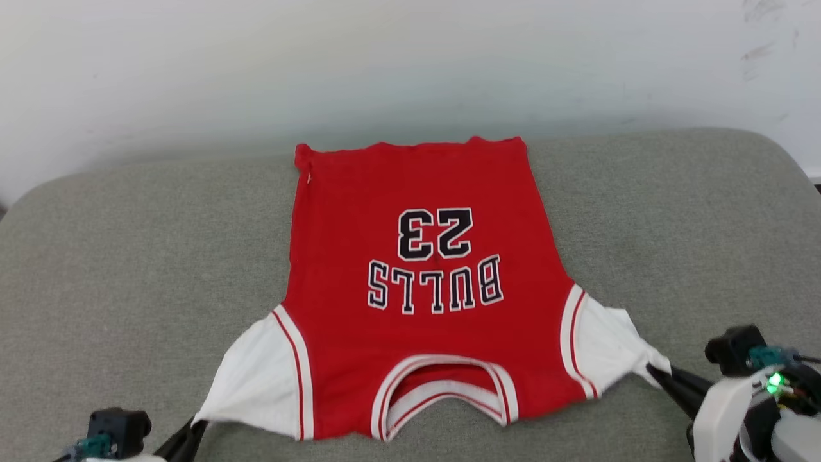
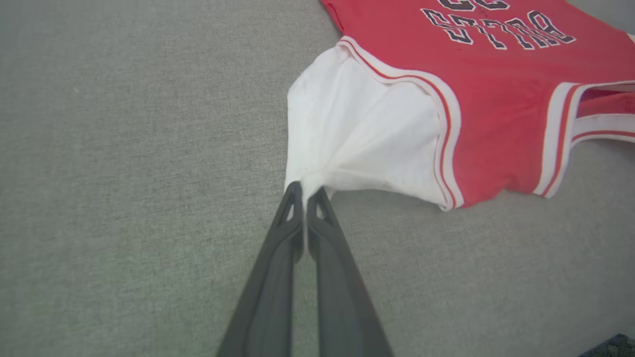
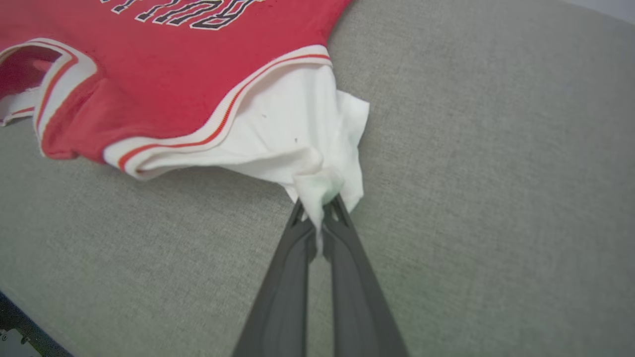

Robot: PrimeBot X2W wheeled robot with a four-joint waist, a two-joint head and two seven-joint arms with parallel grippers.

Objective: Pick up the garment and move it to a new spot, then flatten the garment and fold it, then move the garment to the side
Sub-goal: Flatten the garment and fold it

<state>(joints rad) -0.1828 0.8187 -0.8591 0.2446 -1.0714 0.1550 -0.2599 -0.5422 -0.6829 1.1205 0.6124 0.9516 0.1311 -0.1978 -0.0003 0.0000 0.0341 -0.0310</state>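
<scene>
The garment (image 1: 423, 282), a red jersey with white short sleeves and black-and-white lettering, lies spread flat on the grey cushion (image 1: 128, 269), collar toward me and hem at the far side. My left gripper (image 1: 195, 425) is shut on the tip of its white left-hand sleeve (image 2: 347, 139), pinching the cloth between the two dark fingers (image 2: 278, 258). At the lower right, my right gripper (image 1: 657, 371) is shut on the bunched end of the other white sleeve (image 3: 307, 144). Both sleeves are pulled outward, away from the body of the garment (image 3: 188, 89).
The grey cushion (image 2: 124, 148) stretches wide on both sides of the jersey, with rounded corners at the far left and far right. A pale wall (image 1: 410, 64) rises directly behind it. The cushion's near edge shows at the lower left of the right wrist view (image 3: 30, 317).
</scene>
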